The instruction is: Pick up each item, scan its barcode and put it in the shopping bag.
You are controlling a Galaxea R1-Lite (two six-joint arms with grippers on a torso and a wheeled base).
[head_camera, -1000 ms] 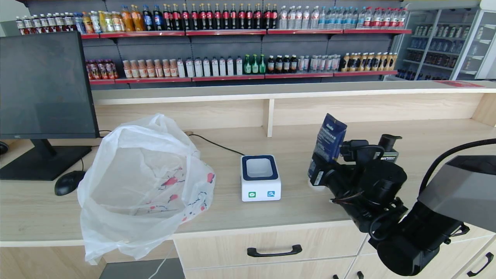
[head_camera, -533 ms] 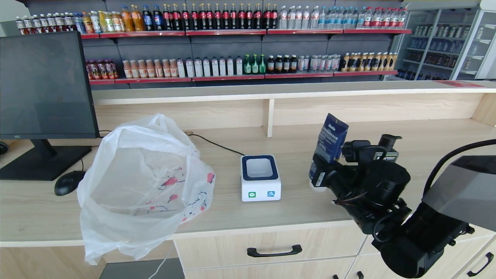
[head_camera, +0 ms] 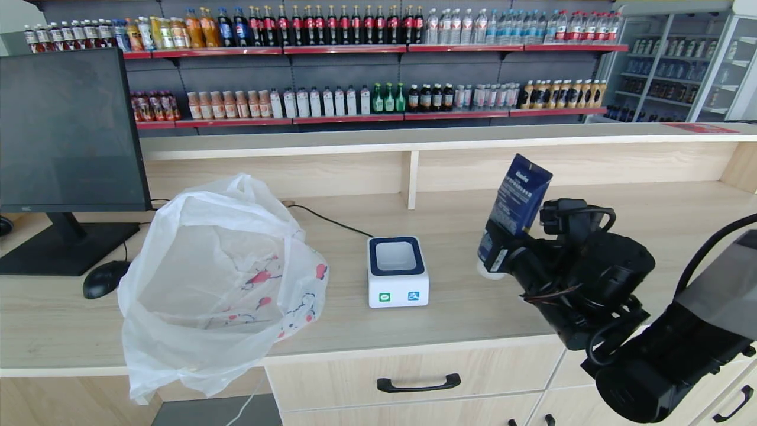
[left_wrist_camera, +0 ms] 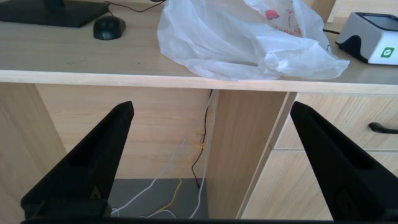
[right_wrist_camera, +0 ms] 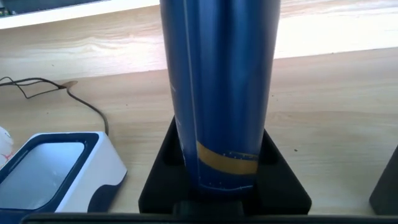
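My right gripper (head_camera: 504, 253) is shut on the lower end of a dark blue tube (head_camera: 520, 192) with a white cap pointing down. It holds the tube upright and a little tilted above the counter, to the right of the white and blue scanner (head_camera: 397, 271). In the right wrist view the blue tube (right_wrist_camera: 217, 93) stands between the black fingers (right_wrist_camera: 163, 158), with the scanner (right_wrist_camera: 50, 174) off to one side. The white plastic shopping bag (head_camera: 219, 278) stands open at the counter's left front. My left gripper (left_wrist_camera: 211, 118) hangs open below the counter edge, under the bag (left_wrist_camera: 242, 37).
A monitor (head_camera: 68, 136) and a black mouse (head_camera: 105, 278) are at the left of the counter. A cable (head_camera: 328, 220) runs from the scanner to the back. A raised shelf with a divider (head_camera: 409, 177) borders the rear. Drawers with black handles (head_camera: 419, 384) are below.
The right gripper has lifted the blue tube upward and slightly to the right, off the counter. Bag, scanner and left arm have stayed put.
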